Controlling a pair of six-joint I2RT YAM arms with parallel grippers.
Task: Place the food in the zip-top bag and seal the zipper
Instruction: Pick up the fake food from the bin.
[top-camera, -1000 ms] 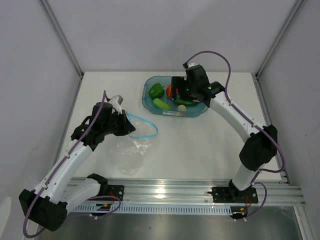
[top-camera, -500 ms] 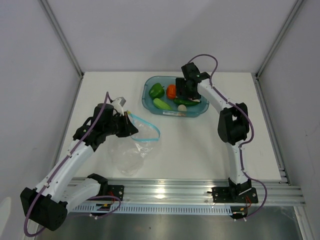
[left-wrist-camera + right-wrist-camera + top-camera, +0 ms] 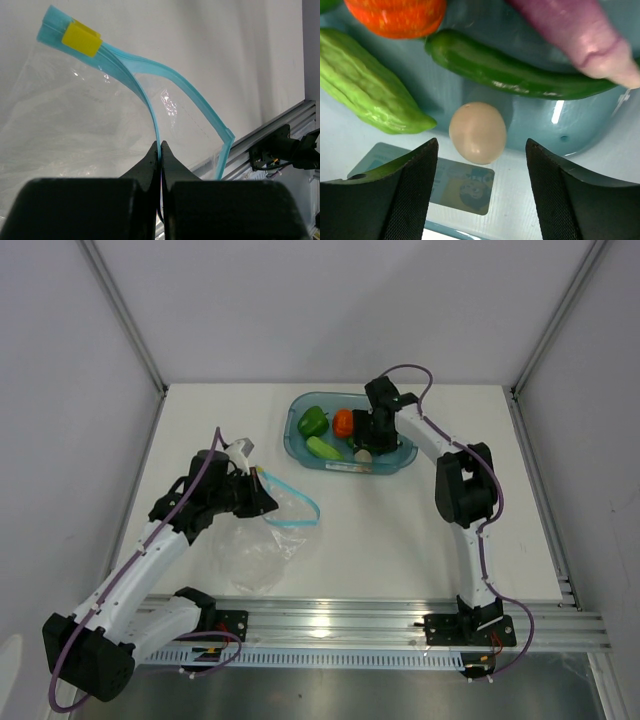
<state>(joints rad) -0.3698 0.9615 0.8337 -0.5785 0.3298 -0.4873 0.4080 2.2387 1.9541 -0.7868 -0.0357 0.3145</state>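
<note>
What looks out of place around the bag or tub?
Nothing stands out. The left gripper, jaws shut, pinches the teal zipper strip, holding the clear crinkly plastic bag open. The toy food lies inside the teal translucent tub; the right gripper hangs with jaws open over the beige egg.

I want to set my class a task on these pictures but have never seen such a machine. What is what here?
These are two robot arms bolted to the near edge of a table, each ending in a two-finger gripper. One picture looks down from above; the other two come from cameras on the wrists. The left gripper is shut on the teal strip along the open mouth of a clear bag. The right gripper is open, low over a teal tub of toy food. A beige egg lies between its fingers, ungripped; also a green pepper, an orange vegetable, a purple eggplant, a light green vegetable and a dark green one.
</note>
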